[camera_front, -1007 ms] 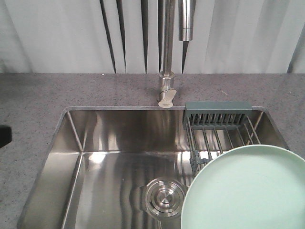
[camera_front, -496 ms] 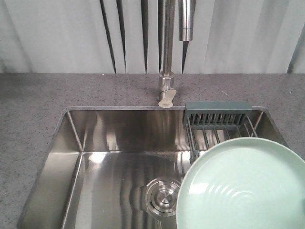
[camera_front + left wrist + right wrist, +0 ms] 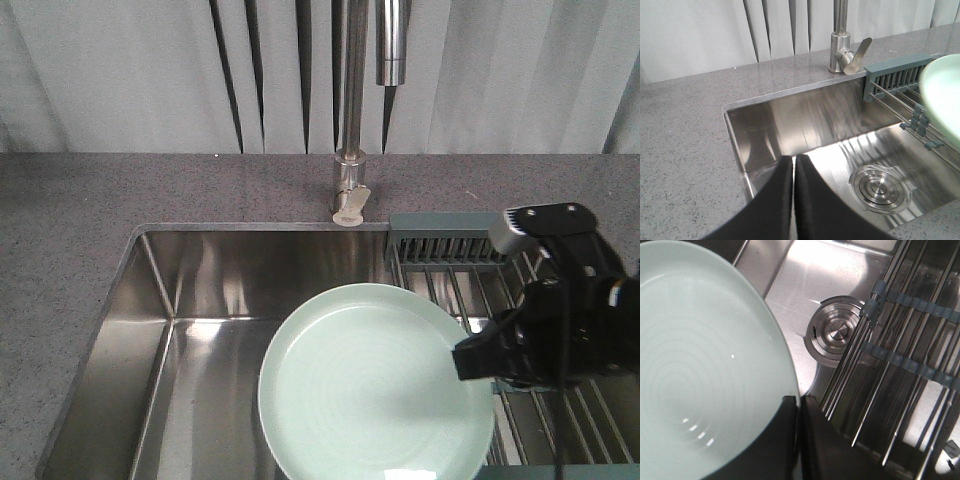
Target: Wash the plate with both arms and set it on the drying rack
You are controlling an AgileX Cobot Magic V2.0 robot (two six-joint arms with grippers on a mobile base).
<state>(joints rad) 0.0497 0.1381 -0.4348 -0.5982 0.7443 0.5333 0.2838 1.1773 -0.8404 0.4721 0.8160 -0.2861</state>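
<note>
Plate [image 3: 375,385], pale mint green, now hangs face-up and roughly level over the steel sink [image 3: 200,330], just left of the drying rack [image 3: 455,250]. A second ago it filled the lower right corner in front of the rack, with no arm in the front view. Your right arm [image 3: 560,320] has since come into sight above the rack, and its right claw [image 3: 799,410] is clamped narrowly on the plate's right rim. The left claw [image 3: 793,190] hovers over the sink's near left edge with its fingers pressed together, holding nothing, well apart from the plate. The tap [image 3: 350,150] stands behind the sink on the grey desk [image 3: 80,200], and no water is visible. The shift suggests the washing step is starting. The left arm has yet to join in, and racking comes after.
</note>
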